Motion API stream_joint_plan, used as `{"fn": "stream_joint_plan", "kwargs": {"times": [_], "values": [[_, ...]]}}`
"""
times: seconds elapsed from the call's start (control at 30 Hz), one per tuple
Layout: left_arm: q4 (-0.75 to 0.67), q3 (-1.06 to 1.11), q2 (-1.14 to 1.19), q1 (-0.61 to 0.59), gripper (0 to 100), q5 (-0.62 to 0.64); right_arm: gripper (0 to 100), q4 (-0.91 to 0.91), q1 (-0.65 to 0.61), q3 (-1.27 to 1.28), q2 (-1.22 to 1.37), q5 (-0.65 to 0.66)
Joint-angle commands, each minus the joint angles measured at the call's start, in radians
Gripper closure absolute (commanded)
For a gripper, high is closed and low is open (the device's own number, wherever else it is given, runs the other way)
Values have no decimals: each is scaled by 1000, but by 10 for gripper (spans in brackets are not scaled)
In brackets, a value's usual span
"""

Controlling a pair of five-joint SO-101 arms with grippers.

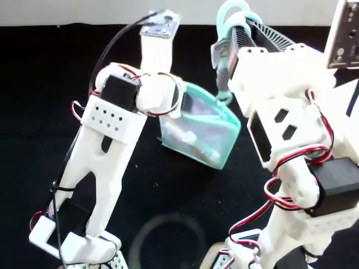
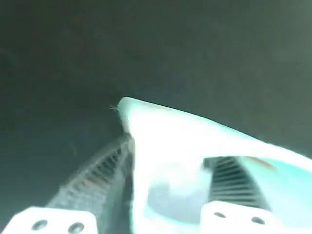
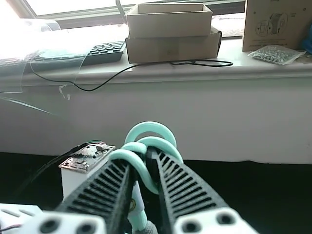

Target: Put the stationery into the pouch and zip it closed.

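The pouch (image 1: 199,131) is a pale green, half-transparent bag, and it is between the two arms, above the black tabletop (image 1: 45,84). It is tilted, with one corner low. I cannot tell if this corner touches the tabletop.

The left hand (image 1: 178,101) is at the upper edge of the pouch, on the side away from the right arm. In the left wrist view the left hand (image 2: 173,151) has one ribbed finger on each side of the pouch corner (image 2: 185,141). The gap between them is wide, so the hand seems open, not clamped on the pouch.

The right hand (image 1: 233,39) is higher and farther back. Its fingers are closed on the green loop (image 1: 233,14), which goes down to the top of the pouch.

The high view looks through the pouch wall to the stationery (image 1: 188,137), some light, long pieces lying inside. The blurred left wrist view does not make them clear.

The right wrist view gives the grip from close. The two black ribbed fingers of the right hand (image 3: 146,158) are pressed together, and the loop (image 3: 148,131) comes out above their tips. This view also adds the left arm's camera board (image 3: 87,157) just beside, and a window sill with cardboard boxes (image 3: 168,27) and a keyboard (image 3: 97,51).
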Motion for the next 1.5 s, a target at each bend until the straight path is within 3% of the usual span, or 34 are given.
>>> {"fn": "stream_joint_plan", "kwargs": {"times": [0.0,0.53,0.63,0.77,0.93,1.1,1.33,1.47], "values": [[57,-51,-36,24,723,8,993,-5,-5,18,-27,44],[256,-437,-240,25,723,9,993,-42,-5,51,-24,43],[287,-449,-245,85,723,9,993,-68,-5,59,-24,43],[288,-380,-245,163,741,9,993,-68,-4,59,-24,41],[288,-361,-246,128,1000,3,993,-87,-4,51,-24,41],[288,-315,-246,45,995,3,993,-133,-4,54,-24,41],[285,2,-246,-10,992,0,993,-131,-4,54,-24,41],[155,177,-245,-4,992,0,993,-131,-4,59,-24,41]]}}
